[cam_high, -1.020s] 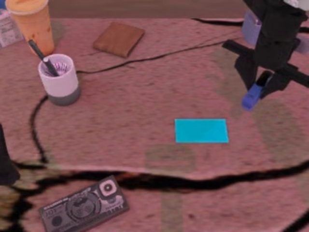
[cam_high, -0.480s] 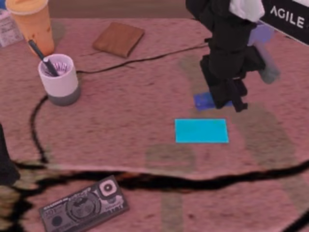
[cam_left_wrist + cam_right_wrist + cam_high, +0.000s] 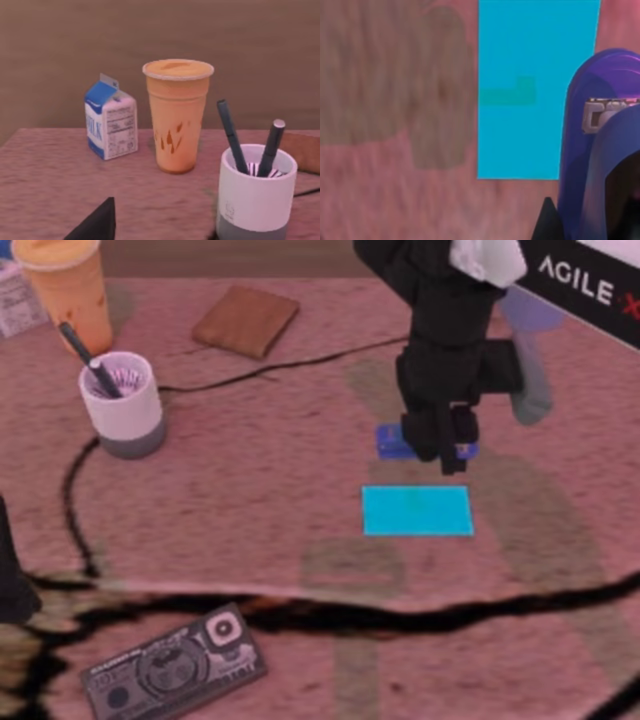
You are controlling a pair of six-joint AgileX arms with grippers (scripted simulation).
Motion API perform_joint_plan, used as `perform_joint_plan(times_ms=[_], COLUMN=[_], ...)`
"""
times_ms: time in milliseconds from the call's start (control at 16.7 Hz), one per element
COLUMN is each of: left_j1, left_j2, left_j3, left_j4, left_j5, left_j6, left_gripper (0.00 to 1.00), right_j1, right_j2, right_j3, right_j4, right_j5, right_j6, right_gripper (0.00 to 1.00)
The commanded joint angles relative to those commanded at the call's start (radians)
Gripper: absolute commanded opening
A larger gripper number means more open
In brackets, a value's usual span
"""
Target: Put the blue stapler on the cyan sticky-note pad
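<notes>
While gripping blue stapler [image 3: 395,442], right gripper [image 3: 440,445] shifted left.

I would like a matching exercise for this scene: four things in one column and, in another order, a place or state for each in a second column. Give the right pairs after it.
Things:
1. blue stapler
2. cyan sticky-note pad
3. brown square pad
4. white pen cup

Places or states:
A. at the top view's left, holding pens
B. flat and bare near the table's middle
C. held in the right gripper above the table
D. lying near the far edge

Pairs: 1-C, 2-B, 3-D, 4-A
</notes>
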Motion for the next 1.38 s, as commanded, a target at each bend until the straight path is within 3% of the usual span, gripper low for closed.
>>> perform_joint_plan(times_ms=[300,720,1020,1380], left_j1=[0.0,0.0,0.0,0.0], left_j2=[0.0,0.0,0.0,0.0], left_j3=[0.0,0.0,0.0,0.0], left_j4=[0.0,0.0,0.0,0.0], left_j5=[0.0,0.0,0.0,0.0], left_j6=[0.0,0.0,0.0,0.0], left_gripper=[1.0,1.0,1.0,1.0], right_j1=[-0.006,-0.003,-0.002,-0.002], right_j2=[0.006,0.058,0.064,0.064], right_j3=[-0.039,-0.265,-0.29,-0.29], right_j4=[0.041,0.328,0.354,0.354], right_j5=[0.0,0.0,0.001,0.001], right_j6=[-0.001,-0.002,-0.001,-0.001], right_gripper=[0.0,0.0,0.0,0.45])
